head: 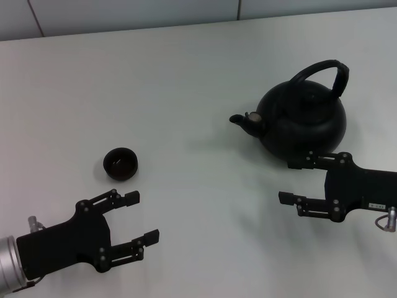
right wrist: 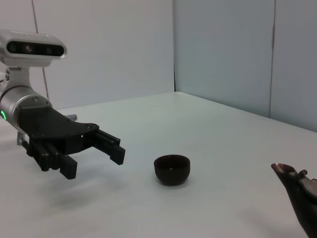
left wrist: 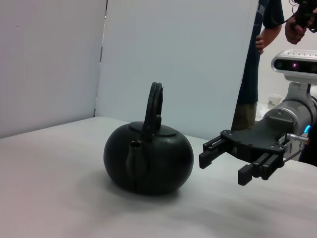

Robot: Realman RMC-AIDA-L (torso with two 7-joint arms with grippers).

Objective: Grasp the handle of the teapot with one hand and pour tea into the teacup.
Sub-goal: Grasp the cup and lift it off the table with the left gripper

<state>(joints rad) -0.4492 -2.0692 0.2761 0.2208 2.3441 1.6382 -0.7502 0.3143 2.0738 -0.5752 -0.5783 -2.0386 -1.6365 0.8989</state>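
The round matte black teapot [head: 304, 121] stands upright on the white table at the right, its spout [head: 242, 120] pointing left and its arched black handle [head: 322, 71] raised over the top. It also shows in the left wrist view [left wrist: 148, 158]. The small dark teacup [head: 120, 164] stands at the left; it also shows in the right wrist view [right wrist: 172, 169]. My right gripper [head: 290, 181] is open, just in front of the teapot and apart from it. My left gripper [head: 141, 216] is open and empty, in front of the teacup.
The white table [head: 186, 81] runs back to a pale wall. In the left wrist view a person [left wrist: 265, 29] stands behind the table, beyond my right arm. Only the spout tip [right wrist: 292, 178] of the teapot shows in the right wrist view.
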